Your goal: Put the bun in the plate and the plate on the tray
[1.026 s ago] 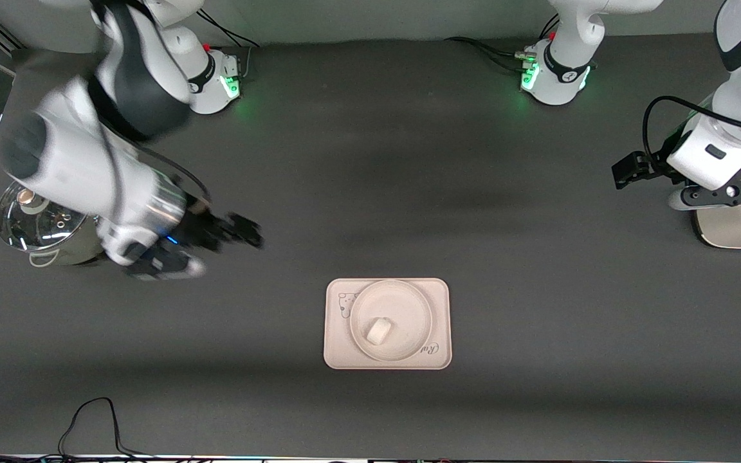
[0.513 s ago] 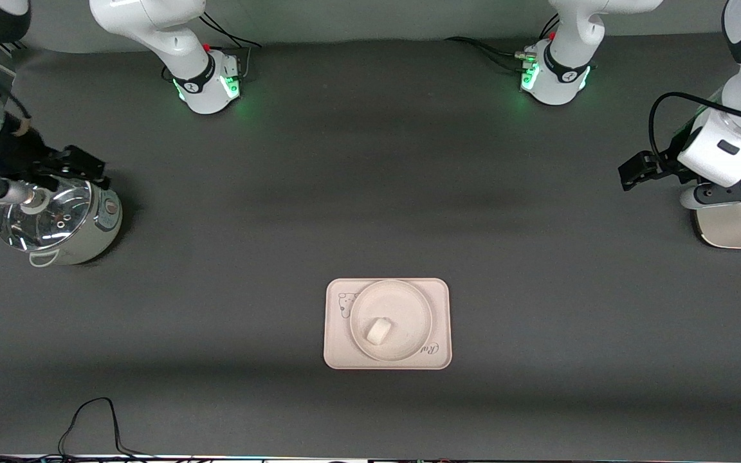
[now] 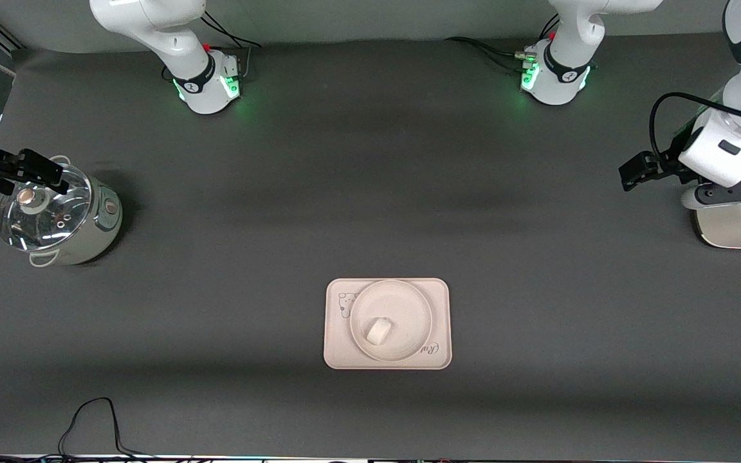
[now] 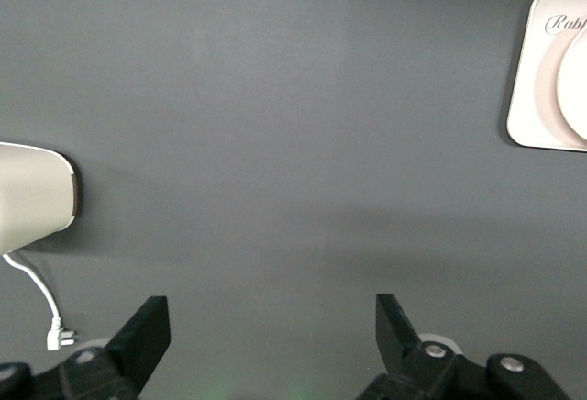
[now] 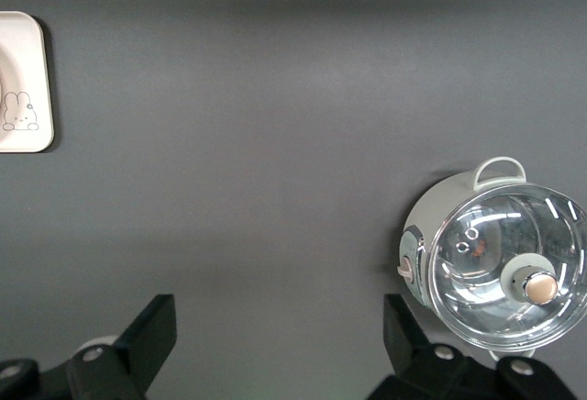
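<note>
The small white bun (image 3: 378,331) lies in the round cream plate (image 3: 402,302). The plate sits on the cream tray (image 3: 338,347) with the rabbit drawing, in the middle of the table, near the front camera. A corner of the tray shows in the left wrist view (image 4: 527,97), with the plate's edge (image 4: 576,79), and in the right wrist view (image 5: 23,79). My right gripper (image 5: 280,327) is open and empty, up in the air beside the pot at the right arm's end. My left gripper (image 4: 272,327) is open and empty, up over the white appliance at the left arm's end (image 3: 731,193).
A pot with a glass lid (image 3: 55,215) stands at the right arm's end and also shows in the right wrist view (image 5: 500,267). A white appliance (image 3: 737,228) stands at the left arm's end, seen with its cord in the left wrist view (image 4: 32,189). A black cable (image 3: 87,418) lies by the front edge.
My right arm has swung away from the middle of the table to its own end and now hangs by the pot. The left arm, the tray, the plate and the bun have hardly moved.
</note>
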`<state>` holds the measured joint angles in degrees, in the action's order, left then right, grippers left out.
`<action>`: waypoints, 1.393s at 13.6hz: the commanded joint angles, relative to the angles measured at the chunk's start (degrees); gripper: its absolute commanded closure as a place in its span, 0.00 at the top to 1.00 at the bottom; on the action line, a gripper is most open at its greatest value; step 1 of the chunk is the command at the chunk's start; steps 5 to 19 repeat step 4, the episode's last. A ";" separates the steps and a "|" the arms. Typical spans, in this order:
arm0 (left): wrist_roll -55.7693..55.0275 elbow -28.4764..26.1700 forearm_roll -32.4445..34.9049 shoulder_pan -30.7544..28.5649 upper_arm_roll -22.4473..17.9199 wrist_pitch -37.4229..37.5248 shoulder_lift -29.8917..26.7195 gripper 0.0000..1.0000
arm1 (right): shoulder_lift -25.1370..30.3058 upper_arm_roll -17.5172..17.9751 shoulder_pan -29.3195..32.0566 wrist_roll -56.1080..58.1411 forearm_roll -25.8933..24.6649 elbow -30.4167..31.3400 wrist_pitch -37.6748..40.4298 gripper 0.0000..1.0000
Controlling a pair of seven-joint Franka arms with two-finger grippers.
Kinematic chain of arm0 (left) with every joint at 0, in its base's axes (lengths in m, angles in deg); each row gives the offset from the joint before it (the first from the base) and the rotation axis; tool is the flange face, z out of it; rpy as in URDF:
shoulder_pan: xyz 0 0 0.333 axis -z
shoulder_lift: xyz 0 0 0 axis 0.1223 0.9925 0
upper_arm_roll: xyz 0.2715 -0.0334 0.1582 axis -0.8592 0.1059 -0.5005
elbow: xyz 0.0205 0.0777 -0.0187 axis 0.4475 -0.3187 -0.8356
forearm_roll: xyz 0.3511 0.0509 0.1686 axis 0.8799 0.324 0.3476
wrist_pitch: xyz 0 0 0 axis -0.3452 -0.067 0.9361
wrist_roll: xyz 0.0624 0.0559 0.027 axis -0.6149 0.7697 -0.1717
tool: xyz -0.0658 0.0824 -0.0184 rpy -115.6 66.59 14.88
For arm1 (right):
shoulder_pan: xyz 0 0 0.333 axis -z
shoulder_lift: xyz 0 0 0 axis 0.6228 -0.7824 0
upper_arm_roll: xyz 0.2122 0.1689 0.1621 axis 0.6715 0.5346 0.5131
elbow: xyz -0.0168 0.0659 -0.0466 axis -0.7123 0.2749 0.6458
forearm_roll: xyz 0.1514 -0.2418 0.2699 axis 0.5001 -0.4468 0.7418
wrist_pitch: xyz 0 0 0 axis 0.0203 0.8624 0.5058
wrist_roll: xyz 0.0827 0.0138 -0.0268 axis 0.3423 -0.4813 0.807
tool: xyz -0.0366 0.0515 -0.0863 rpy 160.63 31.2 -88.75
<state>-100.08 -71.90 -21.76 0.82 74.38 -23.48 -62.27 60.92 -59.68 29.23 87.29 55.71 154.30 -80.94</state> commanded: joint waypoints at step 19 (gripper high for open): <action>-0.71 1.09 0.21 -0.11 0.28 -0.51 0.72 1.00 | -1.27 -0.02 -0.29 0.24 -1.23 -1.95 0.76 1.00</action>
